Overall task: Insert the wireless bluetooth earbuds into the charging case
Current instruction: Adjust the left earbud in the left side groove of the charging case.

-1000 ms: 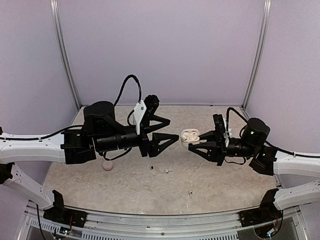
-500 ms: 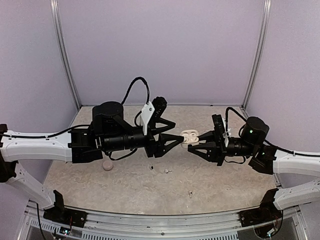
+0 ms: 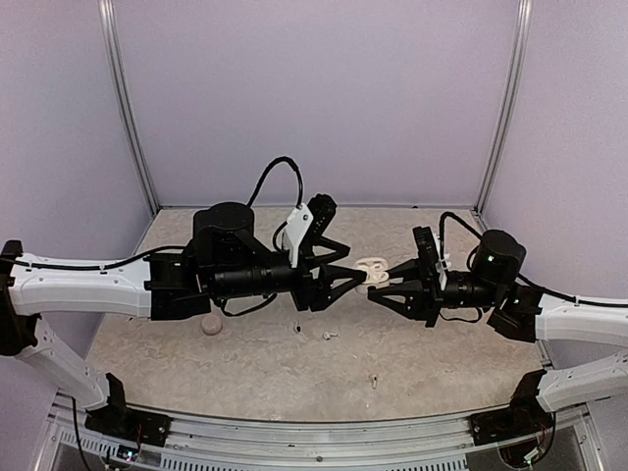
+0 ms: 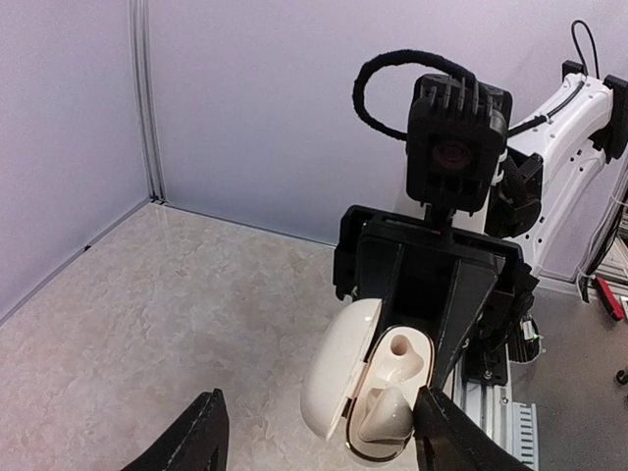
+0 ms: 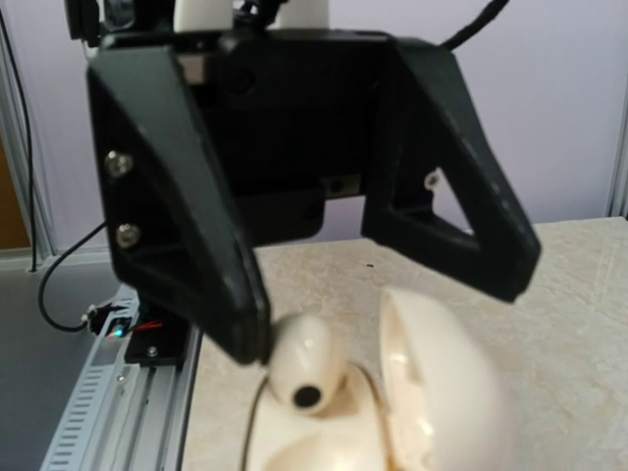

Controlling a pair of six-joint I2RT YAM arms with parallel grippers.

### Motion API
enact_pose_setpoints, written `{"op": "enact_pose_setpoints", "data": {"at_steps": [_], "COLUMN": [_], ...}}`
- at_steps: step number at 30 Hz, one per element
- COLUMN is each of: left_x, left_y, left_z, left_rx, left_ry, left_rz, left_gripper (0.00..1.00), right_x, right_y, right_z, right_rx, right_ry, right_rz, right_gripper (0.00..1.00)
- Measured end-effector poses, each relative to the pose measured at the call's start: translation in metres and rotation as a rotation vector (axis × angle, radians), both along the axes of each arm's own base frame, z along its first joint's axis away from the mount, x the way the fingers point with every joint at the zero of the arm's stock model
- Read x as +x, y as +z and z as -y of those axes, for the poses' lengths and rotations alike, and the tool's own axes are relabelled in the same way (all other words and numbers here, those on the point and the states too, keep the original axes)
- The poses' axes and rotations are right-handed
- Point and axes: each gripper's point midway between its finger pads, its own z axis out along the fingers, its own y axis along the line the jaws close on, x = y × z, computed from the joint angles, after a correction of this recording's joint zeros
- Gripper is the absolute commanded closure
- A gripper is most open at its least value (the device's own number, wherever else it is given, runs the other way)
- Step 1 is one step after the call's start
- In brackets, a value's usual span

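My right gripper [image 3: 381, 286] is clamped on the charging case [image 3: 371, 267] and holds it in the air above the middle of the table [image 3: 442, 363], between the two arms. The case is hinged open. From the left wrist I look straight into it: its long axis runs close to upright, tipped a little, the lid stands to the left and the base with its two wells to the right. The upper well shows bare. In the lower one sits an earbud [image 4: 383, 417], pale like the case, rounded end up.

From the right wrist that earbud has its small dark opening turned toward the camera. My left gripper [image 3: 358, 274] has its jaws spread wide with nothing pinched between them. One of its fingers [image 5: 231, 285] touches the earbud at the tip, and the other stands off beyond the lid.

On the table, a loose earbud [image 3: 329, 335] lies near the middle and a second loose earbud [image 3: 373, 380] lies closer to the near edge. A round pebble-like case [image 3: 210, 325] rests toward the left edge, closed as far as I can tell.
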Motion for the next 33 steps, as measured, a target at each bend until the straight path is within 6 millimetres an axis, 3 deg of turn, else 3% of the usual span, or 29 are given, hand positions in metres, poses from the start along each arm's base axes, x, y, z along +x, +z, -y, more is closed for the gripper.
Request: {"op": "enact_pose_setpoints", "data": {"at_steps": [11, 22, 33], "left_x": [0.004, -0.005, 0.002], "left_y": [-0.001, 0.009, 0.008], "left_z": [-0.001, -0.006, -0.008], "left_rx": [-0.01, -0.048, -0.044], "left_ry": [-0.007, -0.063, -0.031], "left_rz": [-0.03, -0.036, -0.035], "left_gripper": [0.31, 0.32, 0.33], "right_x": [0.003, 0.003, 0.0], "right_y": [0.001, 0.004, 0.004], "right_z": [0.0, 0.0, 0.0], "right_rx": [0.003, 0.014, 0.014], "right_ry": [-0.018, -0.016, 0.001], "right_rz": [0.001, 0.012, 0.013], "right_gripper": [1.0, 1.0, 1.0]}}
